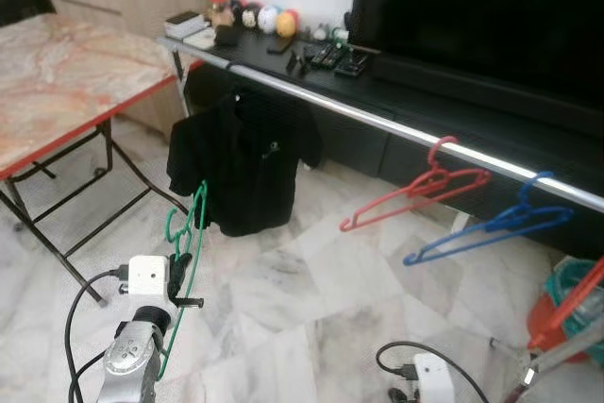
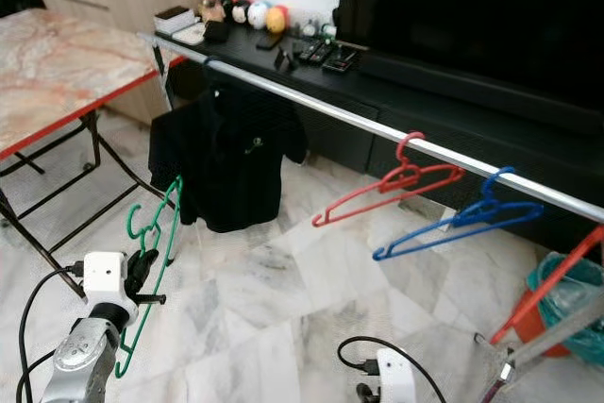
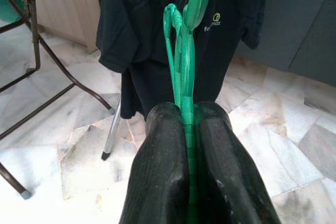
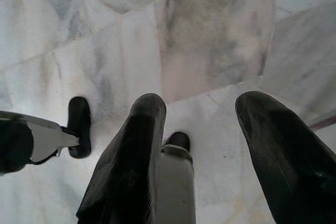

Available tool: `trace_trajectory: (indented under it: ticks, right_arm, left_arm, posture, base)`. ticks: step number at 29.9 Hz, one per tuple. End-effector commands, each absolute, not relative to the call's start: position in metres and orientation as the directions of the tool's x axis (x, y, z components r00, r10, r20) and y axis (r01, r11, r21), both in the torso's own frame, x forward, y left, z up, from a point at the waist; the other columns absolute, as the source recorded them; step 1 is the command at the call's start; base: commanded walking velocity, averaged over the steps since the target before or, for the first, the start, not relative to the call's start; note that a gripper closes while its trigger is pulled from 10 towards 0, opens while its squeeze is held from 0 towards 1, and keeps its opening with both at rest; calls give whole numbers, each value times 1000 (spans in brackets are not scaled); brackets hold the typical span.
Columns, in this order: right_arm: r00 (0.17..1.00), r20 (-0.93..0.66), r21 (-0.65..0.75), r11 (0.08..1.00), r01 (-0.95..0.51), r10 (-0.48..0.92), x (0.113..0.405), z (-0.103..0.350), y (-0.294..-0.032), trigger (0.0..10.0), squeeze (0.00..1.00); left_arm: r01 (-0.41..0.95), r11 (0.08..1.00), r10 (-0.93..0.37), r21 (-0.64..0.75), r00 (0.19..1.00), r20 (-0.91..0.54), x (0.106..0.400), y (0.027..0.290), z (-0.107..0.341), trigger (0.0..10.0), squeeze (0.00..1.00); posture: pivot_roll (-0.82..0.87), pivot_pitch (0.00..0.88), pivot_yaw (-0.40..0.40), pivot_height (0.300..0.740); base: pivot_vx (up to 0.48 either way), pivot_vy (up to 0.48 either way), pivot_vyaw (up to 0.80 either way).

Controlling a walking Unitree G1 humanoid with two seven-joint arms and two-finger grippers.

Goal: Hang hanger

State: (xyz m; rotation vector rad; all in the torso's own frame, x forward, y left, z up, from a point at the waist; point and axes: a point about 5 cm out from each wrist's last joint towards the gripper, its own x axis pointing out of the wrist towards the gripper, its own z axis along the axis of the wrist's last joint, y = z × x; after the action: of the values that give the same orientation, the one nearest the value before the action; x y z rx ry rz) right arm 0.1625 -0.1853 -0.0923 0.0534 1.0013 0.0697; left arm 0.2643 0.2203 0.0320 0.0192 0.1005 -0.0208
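Folding table [image 1: 57, 82]: marble-patterned top with a red edge, dark metal legs, at the left.
TV [image 1: 481, 16]: large dark screen on a long black cabinet [image 1: 415, 106].
Cabinet top: remotes [image 1: 330, 56], a row of small round toys [image 1: 269, 18], a small box [image 1: 184, 24].
Bucket [image 1: 578, 294]: orange, lined with a teal bag, at the far right.
Floor [image 1: 311, 299]: pale marble tiles.
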Motion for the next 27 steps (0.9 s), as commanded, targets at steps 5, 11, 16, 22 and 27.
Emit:
trace_trajectory:
  ticks: [5,11,16,22,27]
  right_arm:
    - [547,-834,75,997,-18,73,164,-91,-188,10000,0]
    - [542,-838,75,997,-10,68,163,-92,-188,10000,0]
    - [538,-839,86,996,-29,88,164,-92,-187,10000,0]
    - [533,-842,78,996,-33,84,164,-92,-187,10000,0]
    - [530,-843,82,996,-34,88,164,-92,-188,10000,0]
  left_arm:
    - [53,999,-53,6,997,-65,271,220,43,10000,0]
    - [69,998,-69,-1,996,-57,273,218,46,10000,0]
    - [93,996,-93,-10,994,-62,273,215,45,10000,0]
    - [127,992,-128,-21,990,-63,273,212,46,10000,0]
    - [156,987,-158,-31,985,-65,273,208,47,10000,0]
  posture:
    - [-57,0,-23,740]
    - [-58,0,-22,740]
    - [-58,0,-23,740]
    - [-57,0,-24,740]
    - [-58,0,-24,740]
  base:
    - [350,0,0]
    - [356,0,0]
    - [361,0,-468]
    - [368,0,0]
    - [340,0,0]
